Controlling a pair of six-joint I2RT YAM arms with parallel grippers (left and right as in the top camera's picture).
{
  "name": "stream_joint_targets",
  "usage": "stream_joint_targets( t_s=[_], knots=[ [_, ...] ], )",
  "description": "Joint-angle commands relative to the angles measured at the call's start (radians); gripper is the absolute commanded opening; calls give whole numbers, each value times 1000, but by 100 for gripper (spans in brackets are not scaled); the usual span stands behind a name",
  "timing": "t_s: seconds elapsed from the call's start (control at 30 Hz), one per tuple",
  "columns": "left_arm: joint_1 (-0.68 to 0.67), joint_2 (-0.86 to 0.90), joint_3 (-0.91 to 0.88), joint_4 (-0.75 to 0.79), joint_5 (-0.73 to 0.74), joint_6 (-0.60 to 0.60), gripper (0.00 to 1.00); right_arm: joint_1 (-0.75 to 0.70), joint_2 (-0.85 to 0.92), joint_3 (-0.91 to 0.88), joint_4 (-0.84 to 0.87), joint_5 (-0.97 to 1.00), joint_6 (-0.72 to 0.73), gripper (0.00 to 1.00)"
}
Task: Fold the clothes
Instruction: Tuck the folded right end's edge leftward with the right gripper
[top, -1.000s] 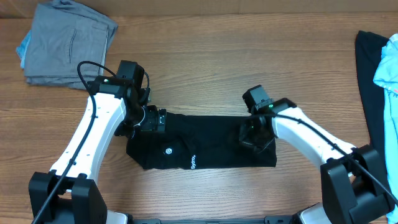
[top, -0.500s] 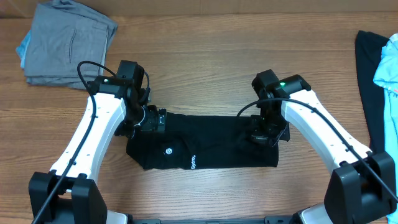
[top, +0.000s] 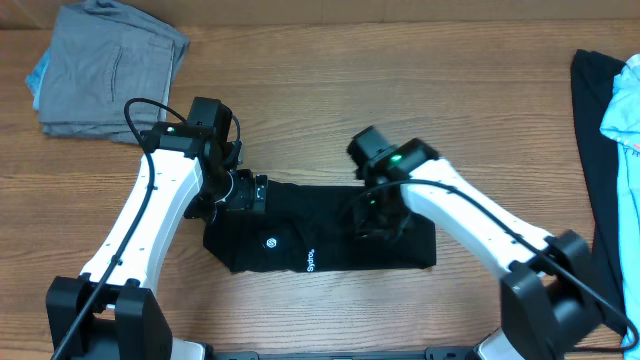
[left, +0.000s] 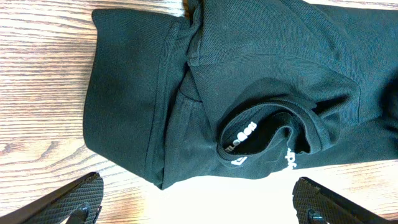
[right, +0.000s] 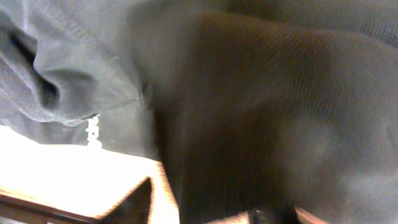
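Left gripper (left: 202, 202) spread wide at the collar end; right gripper (top: 378, 215) low on cloth, jaws unreadable in blur. On table (top: 330, 110), black shirt (top: 330, 238) lies as folded band, front centre. Judgement: catch every edge layer, lay over flat, keep logo (top: 272, 243) smooth.

Even light (black shirt (right: 261, 112) blurred, right wrist)

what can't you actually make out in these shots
right pincer: jaws hidden under its own wrist overhead; right wrist view blurred, so grip on the black shirt unclear
white lettering: too small to read overhead; partly creased away in the left wrist view
garments at the right edge: cut off by the frame, overhead
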Motion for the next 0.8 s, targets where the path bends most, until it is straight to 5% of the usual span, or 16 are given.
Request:
stream_joint_targets(
  t_s=[0.0, 0.43, 0.77],
  knots=[
    [0, 3, 5, -3, 2, 2, 100, 32, 27, 14, 9, -29, 34, 99],
    [0, 3, 5, -3, 2, 2, 100, -157, -6, 126, -143, 7, -43, 96],
    [0, 3, 5, 0, 2, 2, 100, -189, 27, 1, 39, -98, -100, 20]
  ],
)
